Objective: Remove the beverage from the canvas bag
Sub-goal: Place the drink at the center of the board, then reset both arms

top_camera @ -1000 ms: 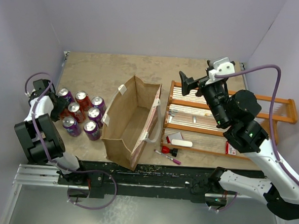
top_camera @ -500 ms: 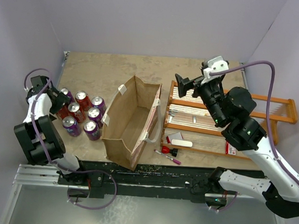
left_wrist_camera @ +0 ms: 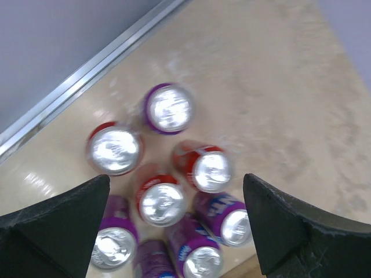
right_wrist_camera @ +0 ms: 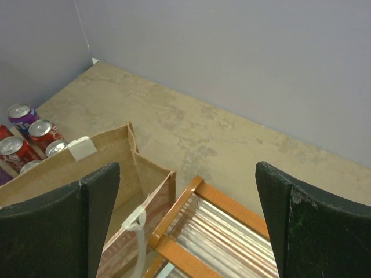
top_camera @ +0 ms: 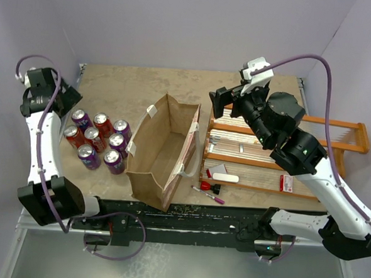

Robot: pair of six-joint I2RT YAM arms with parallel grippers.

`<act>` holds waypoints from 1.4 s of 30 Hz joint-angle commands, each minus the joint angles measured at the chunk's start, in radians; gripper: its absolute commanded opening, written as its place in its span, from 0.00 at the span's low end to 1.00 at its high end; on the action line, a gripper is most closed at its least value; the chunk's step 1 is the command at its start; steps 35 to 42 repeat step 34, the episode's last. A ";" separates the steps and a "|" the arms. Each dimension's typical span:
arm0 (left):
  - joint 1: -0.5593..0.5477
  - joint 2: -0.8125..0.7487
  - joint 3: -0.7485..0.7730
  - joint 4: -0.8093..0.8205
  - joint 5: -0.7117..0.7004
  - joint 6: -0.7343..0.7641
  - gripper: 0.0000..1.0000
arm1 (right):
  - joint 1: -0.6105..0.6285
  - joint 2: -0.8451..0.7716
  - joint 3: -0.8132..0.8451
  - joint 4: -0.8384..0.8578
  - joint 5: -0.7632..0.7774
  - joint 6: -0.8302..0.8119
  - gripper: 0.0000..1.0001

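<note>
While the canvas bag (top_camera: pixel 162 151) stands upright with its mouth open in the middle of the table (top_camera: pixel 126 85), the beverage cans (top_camera: pixel 99 140) sit outside it, just to its left. They are red and purple, upright and packed close together, and the nearest of them are just beside the bag's left wall. One white loop handle hangs on each long side of the bag.

My left gripper (top_camera: pixel 67 99) hangs above the far left corner of that cluster, at the table's left edge. Its fingers are spread wide, holding nothing. From my left wrist I look down at an angle on the silver can tops.

My right gripper (top_camera: pixel 220 100) is raised over the far right part of the table. It is also spread wide and empty, and points toward the bag's far end. From my right wrist I see the bag's far corner and a few cans beyond it.

Just right of the bag lies the orange wooden-framed rack (top_camera: pixel 267 150), flat on the table. A red-capped marker (top_camera: pixel 208 194) lies near its near left corner.
</note>
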 commanded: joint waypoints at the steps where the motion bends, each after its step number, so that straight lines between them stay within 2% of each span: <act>1: -0.119 -0.056 0.179 0.045 0.048 0.148 0.99 | -0.005 -0.003 0.073 -0.079 0.058 0.142 1.00; 5: -0.275 -0.075 0.263 0.135 0.211 0.291 0.99 | -0.005 -0.018 0.100 -0.135 0.231 0.268 1.00; 10: -0.493 -0.077 0.409 0.163 0.322 0.416 0.99 | -0.005 -0.040 0.192 -0.236 0.330 0.309 1.00; 13: -0.525 -0.080 0.484 0.190 0.411 0.347 0.99 | -0.005 -0.032 0.284 -0.295 0.379 0.326 1.00; 16: -0.525 -0.113 0.480 0.275 0.546 0.233 0.99 | -0.005 -0.008 0.386 -0.381 0.428 0.361 1.00; 18: -0.539 -0.137 0.482 0.297 0.601 0.212 0.99 | -0.005 -0.008 0.416 -0.419 0.455 0.383 1.00; 28: -0.640 -0.225 0.434 0.203 0.536 0.339 0.99 | -0.005 -0.056 0.382 -0.416 0.559 0.340 1.00; 32: -0.657 -0.227 0.454 0.170 0.465 0.411 0.99 | -0.005 -0.072 0.373 -0.374 0.494 0.287 1.00; 34: -0.657 -0.222 0.480 0.149 0.403 0.446 0.99 | -0.005 -0.049 0.421 -0.409 0.500 0.317 1.00; 42: -0.657 -0.222 0.480 0.149 0.403 0.446 0.99 | -0.005 -0.049 0.421 -0.409 0.500 0.317 1.00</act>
